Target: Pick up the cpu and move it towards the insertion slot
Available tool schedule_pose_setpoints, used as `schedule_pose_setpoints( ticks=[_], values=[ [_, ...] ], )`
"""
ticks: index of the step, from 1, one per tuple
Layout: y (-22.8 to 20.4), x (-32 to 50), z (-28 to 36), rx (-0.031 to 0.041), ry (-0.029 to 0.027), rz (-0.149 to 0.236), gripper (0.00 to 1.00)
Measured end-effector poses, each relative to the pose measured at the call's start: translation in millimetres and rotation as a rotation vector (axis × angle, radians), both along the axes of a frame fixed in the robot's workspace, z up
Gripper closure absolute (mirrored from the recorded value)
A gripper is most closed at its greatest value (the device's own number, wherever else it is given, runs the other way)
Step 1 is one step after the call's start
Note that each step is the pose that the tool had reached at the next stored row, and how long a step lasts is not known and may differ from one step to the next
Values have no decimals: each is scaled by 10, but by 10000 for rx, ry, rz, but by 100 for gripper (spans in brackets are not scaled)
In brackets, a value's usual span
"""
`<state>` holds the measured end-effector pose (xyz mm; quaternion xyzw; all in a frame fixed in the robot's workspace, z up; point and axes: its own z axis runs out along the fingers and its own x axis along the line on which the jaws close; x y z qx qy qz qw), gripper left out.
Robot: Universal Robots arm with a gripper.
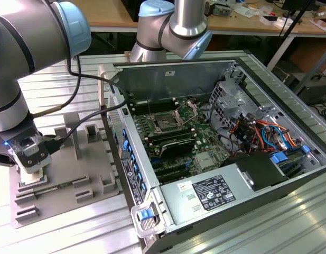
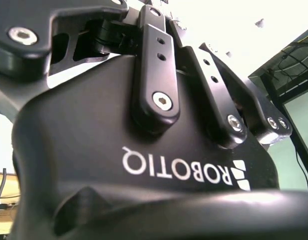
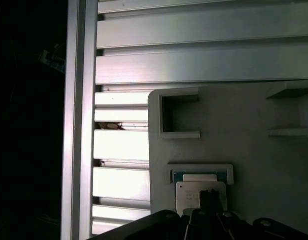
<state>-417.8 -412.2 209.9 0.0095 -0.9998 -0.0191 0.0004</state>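
The cpu [image 3: 192, 194] is a pale square chip lying in a framed recess of the grey plastic tray [image 3: 253, 135]. In the exterior view the cpu [image 1: 37, 178] sits near the tray's left end. My gripper [image 1: 31, 168] hangs straight down right over the chip, and its dark tip [image 3: 208, 200] covers part of the chip's top. I cannot tell whether it touches the chip. The insertion slot [image 1: 166, 123] is a dark square socket on the motherboard inside the open computer case, near the exterior view's middle, with its metal bracket [image 1: 187, 110] hinged up. The gripper's black housing [image 2: 144, 165] shows close up.
The tray [image 1: 99, 174] carries raised blocks and empty pockets [image 3: 176, 115]. The open case's side wall [image 1: 126, 153] stands between tray and motherboard. A power supply [image 1: 215, 193], cable bundles [image 1: 258, 132] and memory slots [image 1: 170, 143] surround the socket. Ribbed aluminium table [image 3: 193, 60] lies underneath.
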Motion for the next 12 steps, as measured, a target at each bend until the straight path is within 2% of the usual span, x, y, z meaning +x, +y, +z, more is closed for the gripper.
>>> schedule_pose_setpoints(
  ticks=[7, 10, 11, 12],
  values=[
    [0, 0, -24, 0, 1, 0, 89],
    [0, -1, -54, -1, 0, 0, 89],
    [0, -1, -57, -1, 1, 0, 64],
    [0, -1, -58, -1, 1, 0, 64]
  ],
)
